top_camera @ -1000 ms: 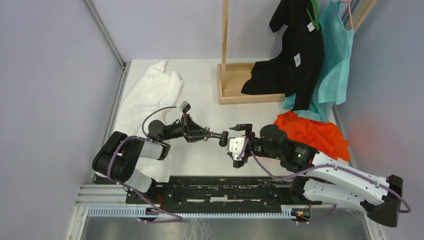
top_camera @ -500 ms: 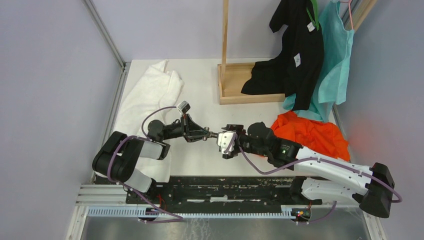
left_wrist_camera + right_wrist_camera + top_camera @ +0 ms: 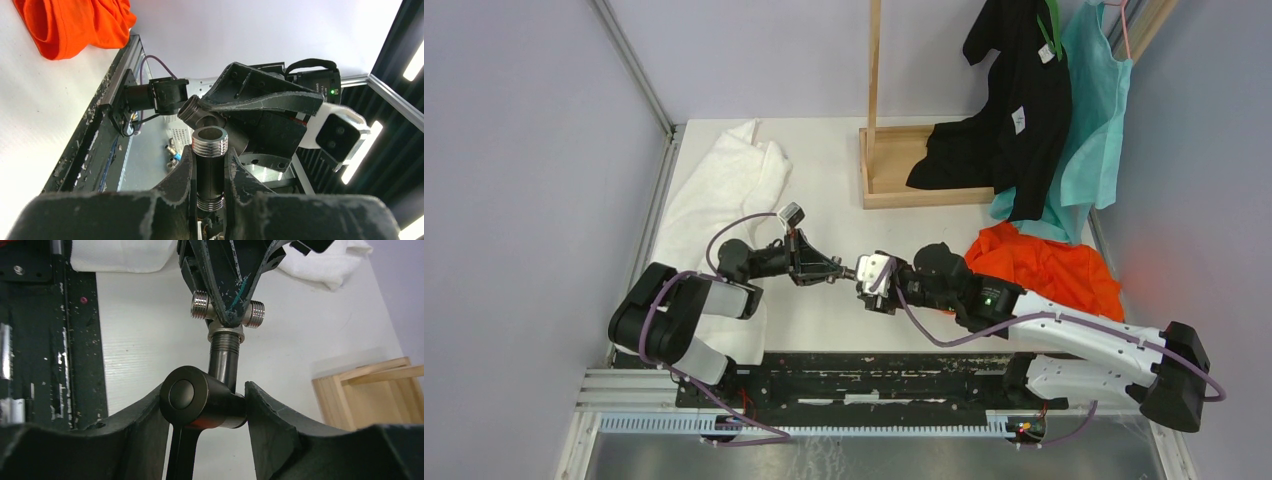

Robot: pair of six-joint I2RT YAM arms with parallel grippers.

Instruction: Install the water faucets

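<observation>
My left gripper (image 3: 210, 155) is shut on the larger water faucet piece (image 3: 210, 172), a dark tube with silver threaded ends. In the right wrist view that T-shaped fitting (image 3: 256, 314) sits in the left fingers, and a threaded stem (image 3: 226, 347) runs down from it. The stem meets the shorter faucet piece (image 3: 200, 402), a dark cylinder lying crosswise. My right gripper (image 3: 205, 390) has both fingers against that cylinder's ends. From above, the two grippers (image 3: 834, 270) (image 3: 866, 284) meet tip to tip over the table's middle, well above it.
A white towel (image 3: 724, 180) lies at the left. A wooden stand (image 3: 894, 170) is at the back with black (image 3: 1014, 110) and teal (image 3: 1094, 110) garments hanging. An orange cloth (image 3: 1044, 265) lies behind my right arm. A black rail (image 3: 854, 375) runs along the near edge.
My right arm has moved left up to the left gripper, and its jaws have narrowed onto the dark cylinder. The left arm has stayed still with its fitting.
</observation>
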